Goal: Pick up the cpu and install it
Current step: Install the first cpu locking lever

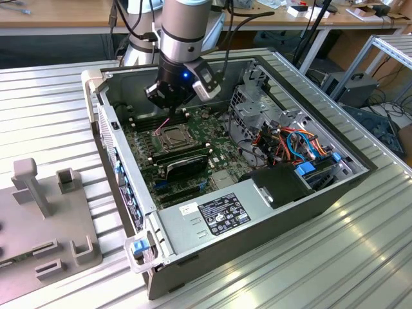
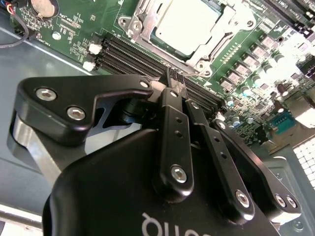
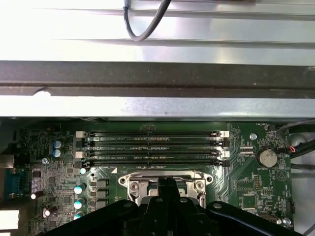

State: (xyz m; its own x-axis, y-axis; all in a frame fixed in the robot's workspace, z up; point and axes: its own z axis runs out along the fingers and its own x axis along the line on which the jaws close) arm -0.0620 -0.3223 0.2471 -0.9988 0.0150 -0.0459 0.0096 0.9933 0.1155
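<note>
The cpu [image 2: 184,24] is a flat square chip with a dull silver top. It lies in the socket on the green motherboard [image 2: 74,24], inside the socket's metal frame [image 2: 139,23]. In the exterior view the cpu [image 1: 172,136] sits in the open computer case just below my gripper [image 1: 168,103]. In the second wrist view my gripper [image 2: 174,74] is shut, its black fingers pressed together with nothing between them. It hangs over the memory slots [image 2: 128,54] beside the socket. In the first wrist view the gripper [image 3: 166,181] covers the middle of the socket.
A black oblong part [image 1: 187,168] lies on the board near the socket. A grey power supply [image 1: 219,212], a metal drive cage [image 1: 257,109] and coloured cables [image 1: 296,145] fill the case. The case wall [image 3: 157,86] rises behind the memory slots [image 3: 152,145]. A grey fixture [image 1: 45,219] stands on the exterior view's left.
</note>
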